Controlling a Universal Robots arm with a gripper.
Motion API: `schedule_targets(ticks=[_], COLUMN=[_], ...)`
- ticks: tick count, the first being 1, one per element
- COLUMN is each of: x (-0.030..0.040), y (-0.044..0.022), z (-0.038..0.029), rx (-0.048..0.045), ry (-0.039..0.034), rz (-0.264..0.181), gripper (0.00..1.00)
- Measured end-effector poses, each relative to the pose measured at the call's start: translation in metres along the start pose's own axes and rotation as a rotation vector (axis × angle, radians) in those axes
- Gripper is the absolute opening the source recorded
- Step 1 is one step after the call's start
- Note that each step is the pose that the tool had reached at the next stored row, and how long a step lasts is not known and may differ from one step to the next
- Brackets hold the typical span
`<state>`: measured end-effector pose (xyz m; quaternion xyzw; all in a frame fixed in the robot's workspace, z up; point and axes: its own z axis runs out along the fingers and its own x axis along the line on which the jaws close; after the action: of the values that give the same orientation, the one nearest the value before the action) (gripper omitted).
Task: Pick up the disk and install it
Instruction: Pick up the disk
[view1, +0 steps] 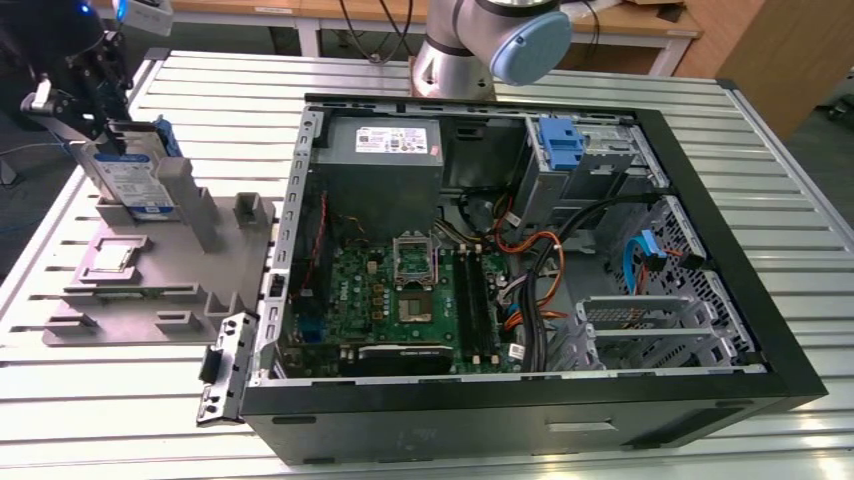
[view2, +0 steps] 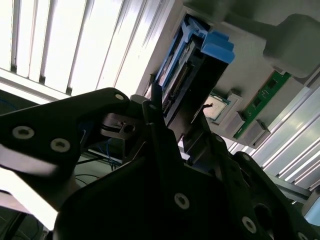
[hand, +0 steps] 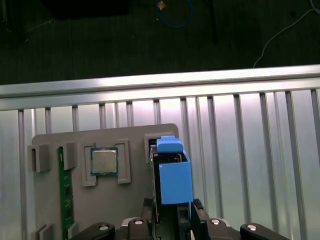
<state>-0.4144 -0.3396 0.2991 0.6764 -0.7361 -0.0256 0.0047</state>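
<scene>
While upright in a holder (view1: 174, 265), disk (view1: 134, 180) over slatted table (view1: 107, 400).

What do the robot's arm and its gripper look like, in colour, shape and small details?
The arm is a round silver-grey tube with a pale blue cap at its joint. The gripper is black, built of angular plates with small round silver screws.

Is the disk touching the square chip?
Apart. In the first wrist view, bare tray shows between the disk and the chip.
</scene>
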Motion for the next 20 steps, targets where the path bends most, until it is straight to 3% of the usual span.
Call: schedule_targets(ticks=[6, 20], x=[0.0001, 0.0001], y=[0.0, 0.0], z=[0.0003, 0.0003], rx=[-0.001, -0.001], ry=[0.0018, 0.002], rz=[-0.038, -0.039], gripper=[0.42, 0.41])
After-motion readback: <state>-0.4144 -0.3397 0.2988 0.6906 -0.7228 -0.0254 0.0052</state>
